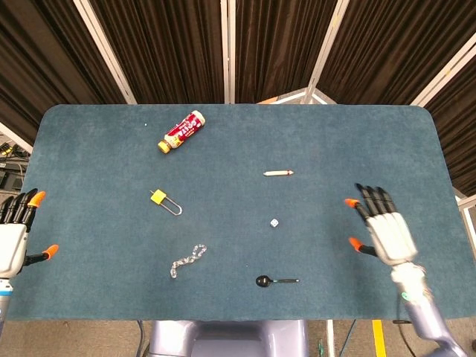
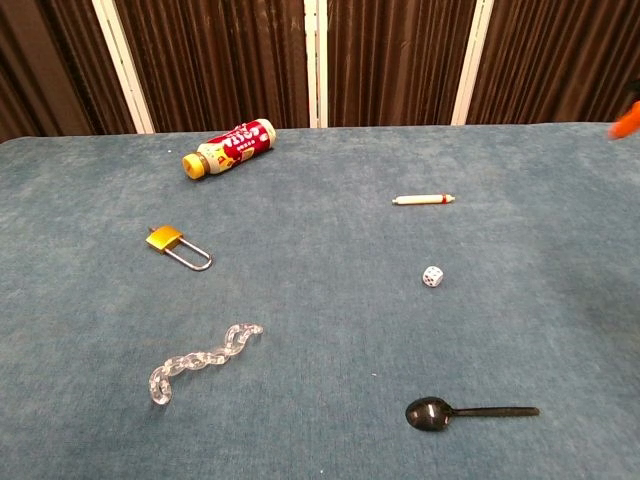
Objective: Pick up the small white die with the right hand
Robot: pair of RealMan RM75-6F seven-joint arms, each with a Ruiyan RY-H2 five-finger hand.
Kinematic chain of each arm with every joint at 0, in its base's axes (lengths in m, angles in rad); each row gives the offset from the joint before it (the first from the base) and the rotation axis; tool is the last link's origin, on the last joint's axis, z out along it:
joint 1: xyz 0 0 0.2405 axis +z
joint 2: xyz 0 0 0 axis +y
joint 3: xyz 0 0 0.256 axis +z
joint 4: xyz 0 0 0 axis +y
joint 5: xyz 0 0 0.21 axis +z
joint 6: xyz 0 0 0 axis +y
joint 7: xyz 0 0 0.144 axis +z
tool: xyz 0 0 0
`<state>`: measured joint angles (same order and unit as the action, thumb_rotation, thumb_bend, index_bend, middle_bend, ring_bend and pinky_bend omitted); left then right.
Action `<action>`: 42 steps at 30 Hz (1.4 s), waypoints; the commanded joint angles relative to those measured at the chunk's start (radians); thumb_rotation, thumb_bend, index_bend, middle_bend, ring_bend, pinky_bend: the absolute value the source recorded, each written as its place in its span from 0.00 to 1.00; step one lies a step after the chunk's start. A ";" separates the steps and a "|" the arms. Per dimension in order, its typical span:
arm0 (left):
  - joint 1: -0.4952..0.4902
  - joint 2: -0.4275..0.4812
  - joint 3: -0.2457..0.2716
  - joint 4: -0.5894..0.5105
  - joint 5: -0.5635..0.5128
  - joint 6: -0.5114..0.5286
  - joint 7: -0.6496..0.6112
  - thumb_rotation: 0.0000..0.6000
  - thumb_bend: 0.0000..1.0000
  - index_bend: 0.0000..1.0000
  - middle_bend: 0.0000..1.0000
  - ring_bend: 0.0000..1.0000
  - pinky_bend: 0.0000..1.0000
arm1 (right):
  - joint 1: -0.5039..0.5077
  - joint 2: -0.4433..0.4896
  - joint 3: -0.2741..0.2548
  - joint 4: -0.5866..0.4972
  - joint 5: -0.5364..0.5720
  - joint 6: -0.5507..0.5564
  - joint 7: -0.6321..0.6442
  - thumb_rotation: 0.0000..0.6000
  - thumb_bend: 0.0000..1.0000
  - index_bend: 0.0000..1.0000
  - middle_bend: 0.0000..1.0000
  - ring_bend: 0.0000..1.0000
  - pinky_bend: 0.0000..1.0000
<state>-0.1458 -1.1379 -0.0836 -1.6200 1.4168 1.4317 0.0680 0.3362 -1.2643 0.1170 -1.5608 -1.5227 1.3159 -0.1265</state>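
Note:
The small white die (image 1: pixel 274 223) (image 2: pixel 432 276) lies on the blue table (image 1: pixel 335 141), right of the middle. My right hand (image 1: pixel 383 227) hovers over the table to the die's right, well apart from it, fingers spread and holding nothing. In the chest view only an orange fingertip (image 2: pixel 627 118) of it shows at the right edge. My left hand (image 1: pixel 13 236) stays open at the table's left edge, also empty.
A black spoon (image 1: pixel 275 281) lies just in front of the die, and a white pen (image 1: pixel 278 172) lies behind it. Further left are a yellow padlock (image 1: pixel 163 200), a clear chain (image 1: pixel 187 260) and a red bottle (image 1: pixel 182 131) on its side.

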 commanded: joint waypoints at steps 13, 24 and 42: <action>-0.021 -0.014 -0.009 0.054 -0.053 -0.068 -0.035 1.00 0.12 0.00 0.00 0.00 0.00 | 0.250 -0.226 0.099 -0.043 0.291 -0.321 -0.336 1.00 0.22 0.42 0.14 0.00 0.00; -0.027 -0.016 -0.011 0.075 -0.067 -0.090 -0.062 1.00 0.12 0.00 0.00 0.00 0.00 | 0.334 -0.344 0.116 0.043 0.428 -0.376 -0.419 1.00 0.21 0.43 0.15 0.00 0.00; -0.036 -0.022 -0.013 0.084 -0.078 -0.107 -0.066 1.00 0.12 0.00 0.00 0.00 0.00 | 0.380 -0.409 0.100 0.158 0.494 -0.397 -0.411 1.00 0.20 0.42 0.14 0.00 0.00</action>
<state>-0.1822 -1.1603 -0.0969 -1.5356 1.3386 1.3245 0.0017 0.7136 -1.6702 0.2189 -1.4080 -1.0360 0.9223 -0.5354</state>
